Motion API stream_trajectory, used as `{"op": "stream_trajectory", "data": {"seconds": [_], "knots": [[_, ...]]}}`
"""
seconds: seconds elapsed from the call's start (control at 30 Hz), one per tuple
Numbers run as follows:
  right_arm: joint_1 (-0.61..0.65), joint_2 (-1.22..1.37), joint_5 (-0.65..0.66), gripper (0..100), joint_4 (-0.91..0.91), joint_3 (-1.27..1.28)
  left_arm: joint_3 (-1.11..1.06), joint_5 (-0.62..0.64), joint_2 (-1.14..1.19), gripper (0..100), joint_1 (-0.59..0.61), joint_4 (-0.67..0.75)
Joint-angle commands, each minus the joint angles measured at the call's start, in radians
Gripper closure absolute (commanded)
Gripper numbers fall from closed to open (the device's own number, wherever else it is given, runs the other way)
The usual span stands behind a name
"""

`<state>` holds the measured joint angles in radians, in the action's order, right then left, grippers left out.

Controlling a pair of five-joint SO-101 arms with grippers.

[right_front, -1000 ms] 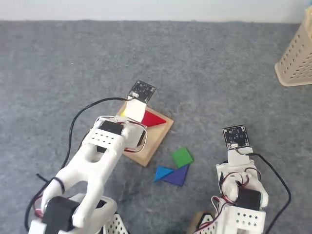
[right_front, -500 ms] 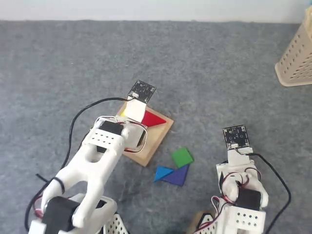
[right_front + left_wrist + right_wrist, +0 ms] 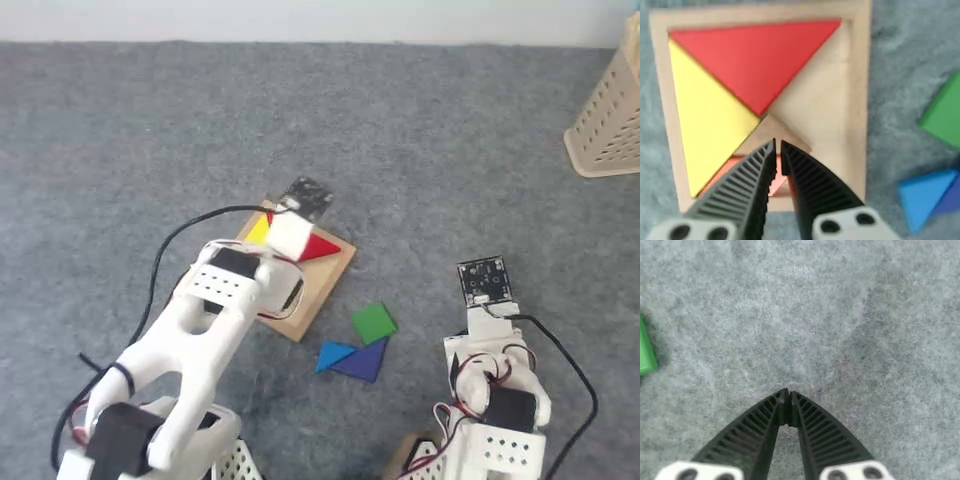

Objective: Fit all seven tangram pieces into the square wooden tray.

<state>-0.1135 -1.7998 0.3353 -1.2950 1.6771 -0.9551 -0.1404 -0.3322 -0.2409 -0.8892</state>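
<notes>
Here, in the high view, the square wooden tray [image 3: 328, 275] is seen on the grey worktop [image 3: 450, 150], partly covered by the left arm [image 3: 215, 310] that is stretched over it. A red triangle [image 3: 322, 246] and a yellow triangle [image 3: 257, 230] are already seated inside. A green square [image 3: 374, 323], a blue triangle [image 3: 333, 354] and a purple piece [image 3: 368, 361] are left just beside the tray, so the task is judged to be about half done. The right arm [image 3: 495, 400] is held well apart from the tray, probably to keep the work area free. A beige basket [image 3: 610, 110] is set at the far edge.

In the left wrist view, the left gripper [image 3: 777, 146] is poised above a small tan piece in the tray, its jaws drawn almost together with nothing seen pinched between them. An orange piece [image 3: 724, 169] is glimpsed under the gripper, in the tray corner beside the yellow triangle; whether it is fully seated cannot be told. The nearly closed tip is probably suited to nudging it flat.

In the right wrist view, the right gripper [image 3: 789, 397] is pressed together over bare worktop, with an edge of the green square to one side.
</notes>
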Motion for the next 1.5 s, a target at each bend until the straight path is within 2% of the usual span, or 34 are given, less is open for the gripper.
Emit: {"op": "stream_trajectory", "data": {"seconds": [0.0, 0.23, 0.4, 0.53, 0.6, 0.73, 0.83, 1.13, 1.23, 1.47], "knots": [[-0.012, -0.015, 0.011, 99.2, 0.013, 0.006, 0.136, -0.015, -0.031, 98, -0.089, -0.086], [-0.012, -0.015, 0.011, 99.2, 0.013, 0.006, 0.341, -0.021, -0.034, 98, -0.209, -0.261], [-0.012, -0.015, 0.011, 99.2, 0.013, 0.006, 0.291, -0.026, -0.040, 98, -0.290, -0.258], [-0.012, -0.015, 0.011, 99.2, 0.013, 0.006, 0.220, -0.026, -0.032, 98, -0.381, -0.167], [-0.012, -0.015, 0.011, 99.2, 0.013, 0.006, 0.179, -0.023, -0.032, 94, -0.407, -0.126], [-0.012, -0.015, 0.011, 99.2, 0.013, 0.006, 0.140, -0.020, -0.040, 84, -0.407, -0.112], [-0.012, -0.015, 0.011, 99.2, 0.013, 0.006, 0.140, -0.017, -0.032, 81, -0.410, -0.106], [-0.012, -0.015, 0.011, 99.2, 0.013, 0.006, 0.111, 0.011, -0.014, 77, -0.407, 0.008], [-0.012, -0.015, 0.011, 99.2, 0.013, 0.006, 0.113, -0.025, 0.089, 77, -0.411, 0.048], [-0.012, -0.015, 0.011, 99.2, 0.013, 0.006, 0.234, -0.040, 0.284, 77, -0.408, 0.025]]}}
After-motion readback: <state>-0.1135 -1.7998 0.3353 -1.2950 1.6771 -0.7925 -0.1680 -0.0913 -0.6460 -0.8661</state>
